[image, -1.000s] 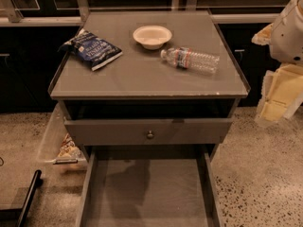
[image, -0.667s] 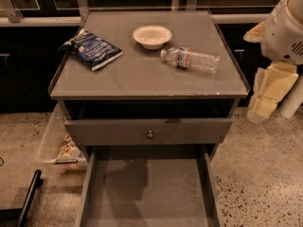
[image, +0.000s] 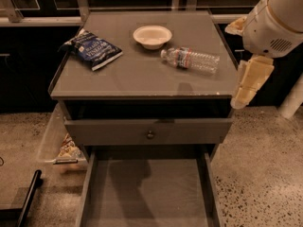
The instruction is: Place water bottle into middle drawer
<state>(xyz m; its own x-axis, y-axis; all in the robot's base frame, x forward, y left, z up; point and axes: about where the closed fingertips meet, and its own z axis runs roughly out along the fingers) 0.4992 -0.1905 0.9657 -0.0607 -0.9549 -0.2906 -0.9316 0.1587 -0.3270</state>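
The gripper (image: pixel 242 94) has swung leftward and now hangs just off the right edge of the cabinet top (image: pixel 137 74), apart from the water bottle (image: pixel 191 59); it is wide open. The bottle lies unmoved on its side near that edge, and the middle drawer (image: pixel 156 193) stands pulled out below, floor bare.

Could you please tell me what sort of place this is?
Probably an office break area: a grey drawer cabinet holding a blue chip bag, a white bowl and a water bottle, on a speckled floor. The gripper hangs beside the cabinet's right edge.
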